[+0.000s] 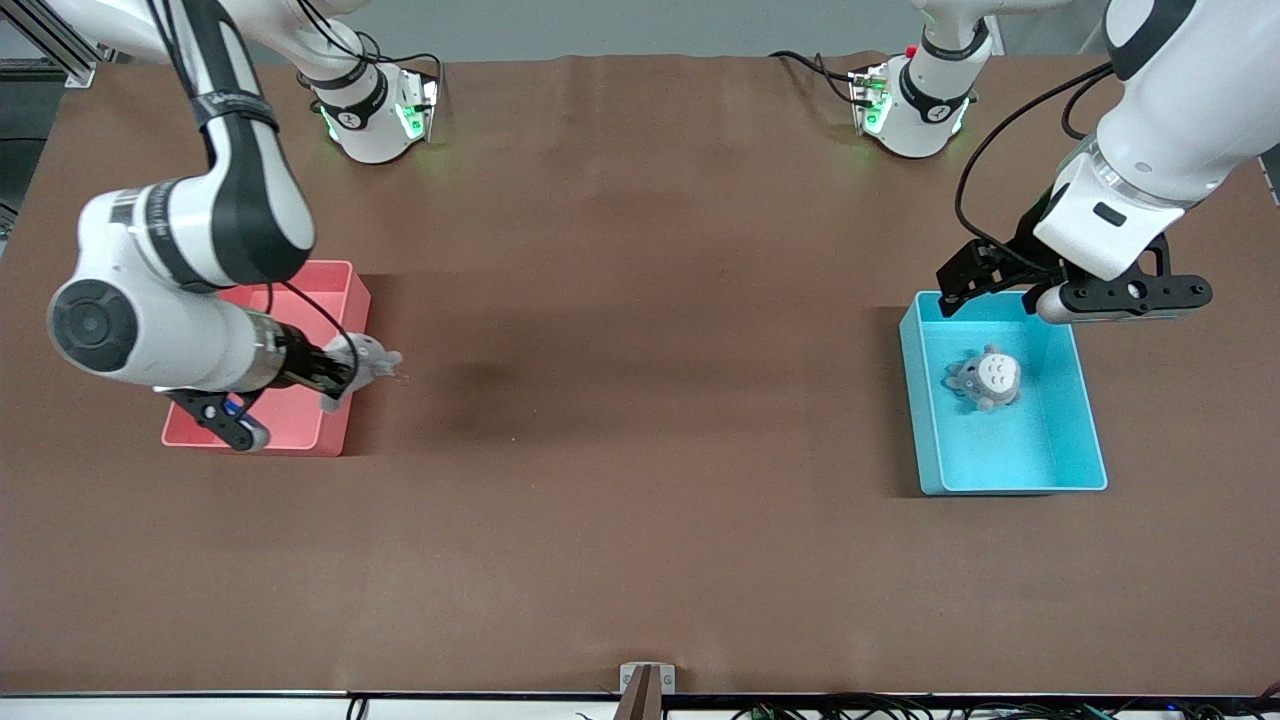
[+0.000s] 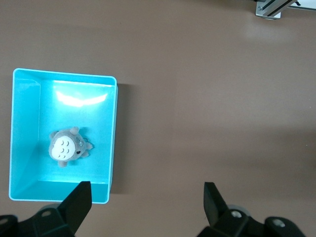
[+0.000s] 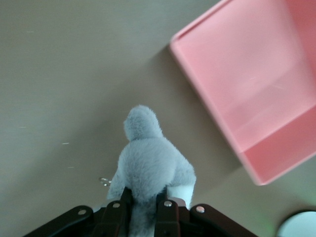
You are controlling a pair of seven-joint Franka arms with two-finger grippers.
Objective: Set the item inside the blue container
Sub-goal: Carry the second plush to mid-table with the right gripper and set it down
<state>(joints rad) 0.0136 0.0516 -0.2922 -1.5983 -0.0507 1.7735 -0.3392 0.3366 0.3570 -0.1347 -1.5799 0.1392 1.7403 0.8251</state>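
The blue container (image 1: 1040, 450) stands toward the left arm's end of the table, and a grey plush toy with a white belly (image 1: 985, 378) lies in it. My left gripper (image 1: 965, 285) hangs open and empty over the container's rim farthest from the front camera. The left wrist view looks down on the container (image 2: 29, 123), the plush (image 2: 66, 146) and the left gripper (image 2: 146, 202). My right gripper (image 1: 335, 372) is shut on a second grey plush item (image 1: 365, 362), held over the pink bin's edge that faces the table's middle. The right wrist view shows this item (image 3: 148, 163) pinched in the right gripper (image 3: 143, 207).
A pink bin (image 1: 300, 420) of the same shape sits toward the right arm's end, also in the right wrist view (image 3: 256, 98). Both arm bases (image 1: 375, 110) (image 1: 915, 105) stand along the table's back edge. A small bracket (image 1: 647, 680) sits at the front edge.
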